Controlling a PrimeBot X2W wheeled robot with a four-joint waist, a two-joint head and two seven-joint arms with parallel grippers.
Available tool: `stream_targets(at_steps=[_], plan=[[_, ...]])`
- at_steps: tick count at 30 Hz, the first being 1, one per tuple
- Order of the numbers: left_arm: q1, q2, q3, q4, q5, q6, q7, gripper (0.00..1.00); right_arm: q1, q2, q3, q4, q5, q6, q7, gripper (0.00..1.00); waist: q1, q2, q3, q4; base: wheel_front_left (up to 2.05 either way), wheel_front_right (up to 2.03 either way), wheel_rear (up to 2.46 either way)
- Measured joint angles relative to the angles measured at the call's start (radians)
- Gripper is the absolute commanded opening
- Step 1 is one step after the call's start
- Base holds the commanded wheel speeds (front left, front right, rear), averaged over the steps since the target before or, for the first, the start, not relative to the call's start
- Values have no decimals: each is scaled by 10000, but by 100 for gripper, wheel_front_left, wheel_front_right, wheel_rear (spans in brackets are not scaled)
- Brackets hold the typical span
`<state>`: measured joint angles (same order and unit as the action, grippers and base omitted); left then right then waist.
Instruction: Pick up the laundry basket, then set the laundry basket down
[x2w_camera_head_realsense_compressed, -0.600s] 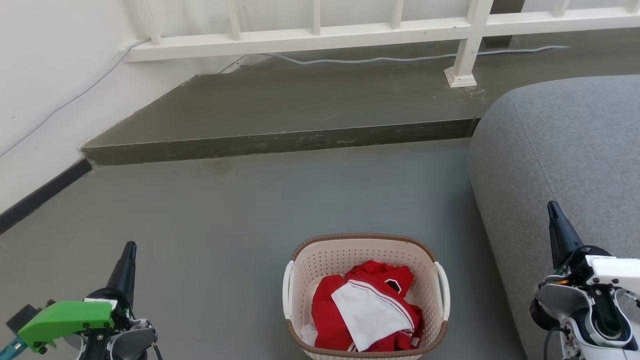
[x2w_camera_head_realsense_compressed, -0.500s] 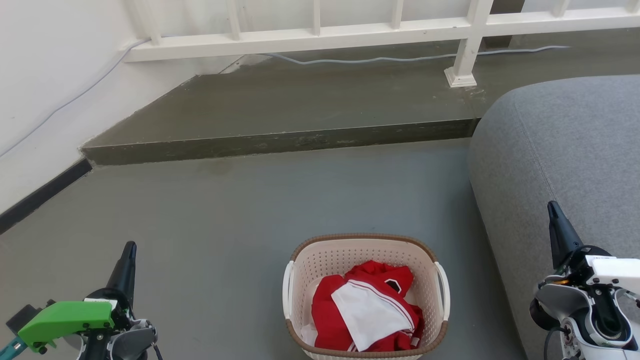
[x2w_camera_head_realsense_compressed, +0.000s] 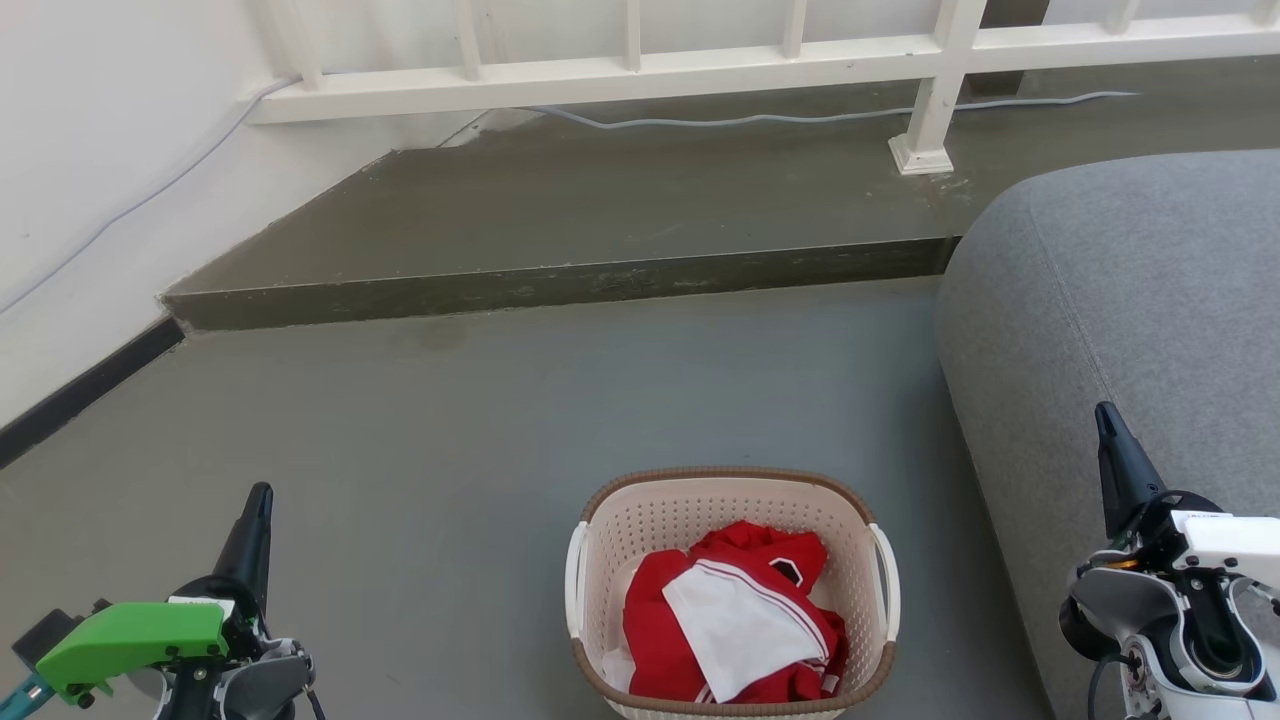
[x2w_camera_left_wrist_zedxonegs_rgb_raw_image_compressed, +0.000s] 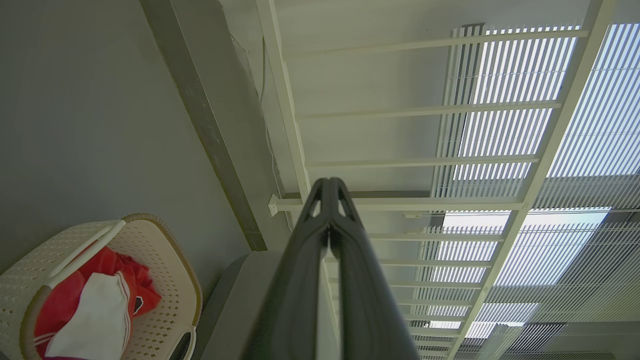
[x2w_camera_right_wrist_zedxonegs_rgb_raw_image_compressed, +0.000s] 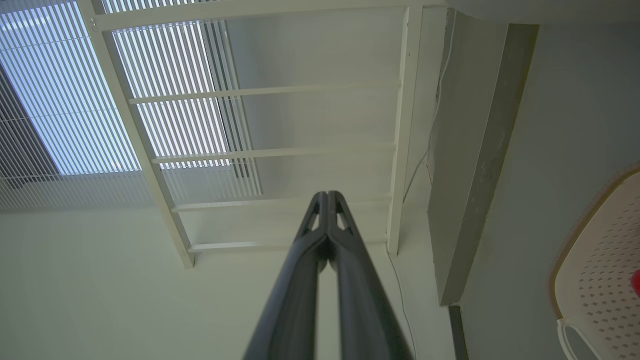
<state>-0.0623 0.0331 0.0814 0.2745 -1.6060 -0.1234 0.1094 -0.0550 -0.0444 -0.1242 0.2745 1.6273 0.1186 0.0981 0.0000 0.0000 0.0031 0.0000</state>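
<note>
I see nothing moved since earlier, basket (x2w_camera_head_realsense_compressed: 733, 500) on the floor (x2w_camera_head_realsense_compressed: 450, 430) between my left gripper (x2w_camera_head_realsense_compressed: 260, 492) and right gripper (x2w_camera_head_realsense_compressed: 1103, 412), both jaws pressed together, clear of its handles, sofa (x2w_camera_head_realsense_compressed: 1130, 300) near its right, step (x2w_camera_head_realsense_compressed: 560, 285) ahead, open floor left.

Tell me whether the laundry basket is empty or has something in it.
Partly filled: red and white clothes lie crumpled inside the laundry basket, below its rim.
</note>
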Motion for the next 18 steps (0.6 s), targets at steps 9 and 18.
stream_targets(at_steps=[9, 18], plan=[[0, 0, 0, 0, 0, 0, 0, 0, 0, 0, -2, 0, 0, 0, 0, 0, 0, 0, 0, 0, 0, 0, 0], [0, 0, 0, 0, 0, 0, 0, 0, 0, 2, -2, 0, 0, 0, 0, 0, 0, 0, 0, 0, 0, 0, 0]])
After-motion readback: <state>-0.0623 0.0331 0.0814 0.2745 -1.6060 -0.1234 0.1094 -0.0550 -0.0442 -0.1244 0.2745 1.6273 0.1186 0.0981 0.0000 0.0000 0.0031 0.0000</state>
